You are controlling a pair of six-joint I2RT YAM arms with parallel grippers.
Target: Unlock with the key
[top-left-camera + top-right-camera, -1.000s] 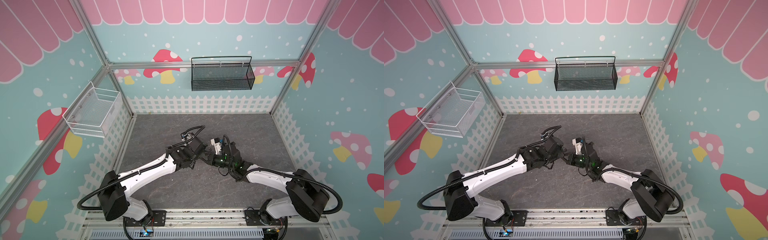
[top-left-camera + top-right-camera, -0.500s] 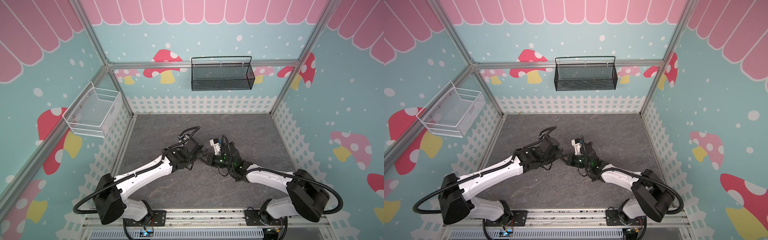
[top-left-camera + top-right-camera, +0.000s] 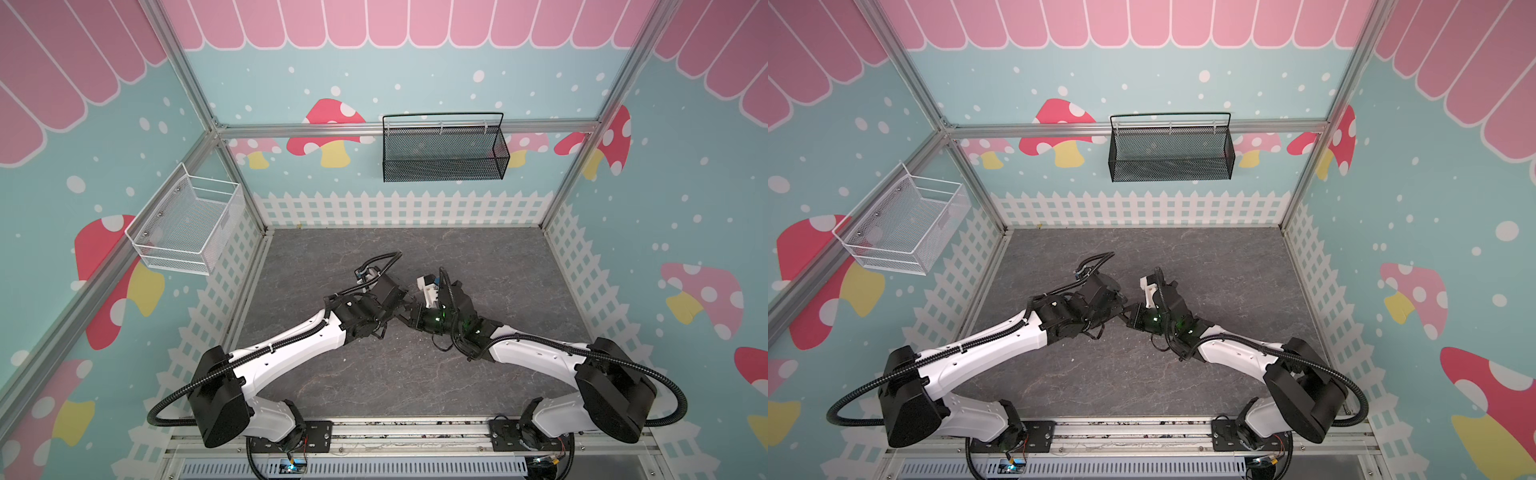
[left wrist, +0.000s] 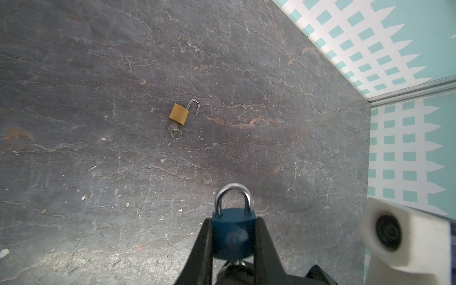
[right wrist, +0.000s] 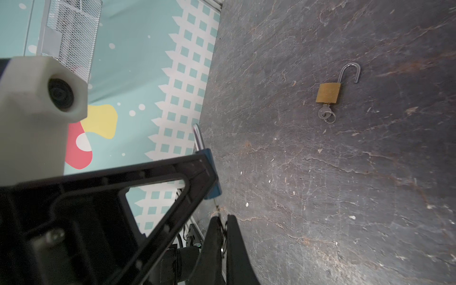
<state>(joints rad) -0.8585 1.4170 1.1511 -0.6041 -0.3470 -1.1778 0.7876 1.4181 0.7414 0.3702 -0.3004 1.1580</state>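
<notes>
**Key lined up under the blue lock's base, right hand on the move!**

The left gripper comes in from 8 o'clock in both top views. It clamps the sides of the squat blue padlock, held off the dark slate-look floor at mid-table. The lock's steel shackle is seated shut and points away from the wrist. The right gripper, in from 4 o'clock, is pinched tight on the small metal key just beneath the lock's base, so it's the nearer hand for the turn. Key blade and lock body share one long axis, shackle to base. How deep the blade sits, I can't tell. It reads as push in, then twist about that line. Well apart on the floor lies a brass padlock, already sprung open.
</notes>
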